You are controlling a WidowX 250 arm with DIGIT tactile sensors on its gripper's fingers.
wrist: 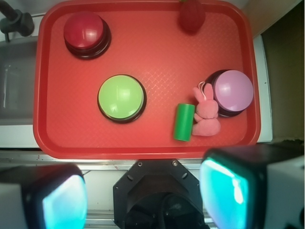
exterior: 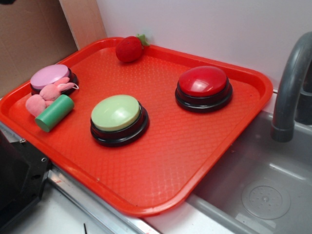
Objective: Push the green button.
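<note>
The green button (exterior: 116, 113) (wrist: 120, 97), a pale green dome on a black round base, sits near the middle of the red tray (exterior: 161, 161) (wrist: 157, 52). Nothing touches it. In the wrist view my gripper (wrist: 145, 195) hangs high above the counter, on the near side of the tray's front edge and well back from the button. Its two fingers, with teal pads (wrist: 228, 191), stand wide apart and hold nothing. The exterior view does not show the gripper.
The tray also holds a red button (exterior: 203, 82) (wrist: 85, 29), a pink-topped button (exterior: 50, 77) (wrist: 233, 90), a small green cylinder (exterior: 54, 113) (wrist: 184, 122), a pink bunny (exterior: 41, 99) (wrist: 206, 117) and a red strawberry (exterior: 129, 48) (wrist: 191, 14). Beside the tray are a grey sink (exterior: 263, 185) and faucet (exterior: 290, 87).
</note>
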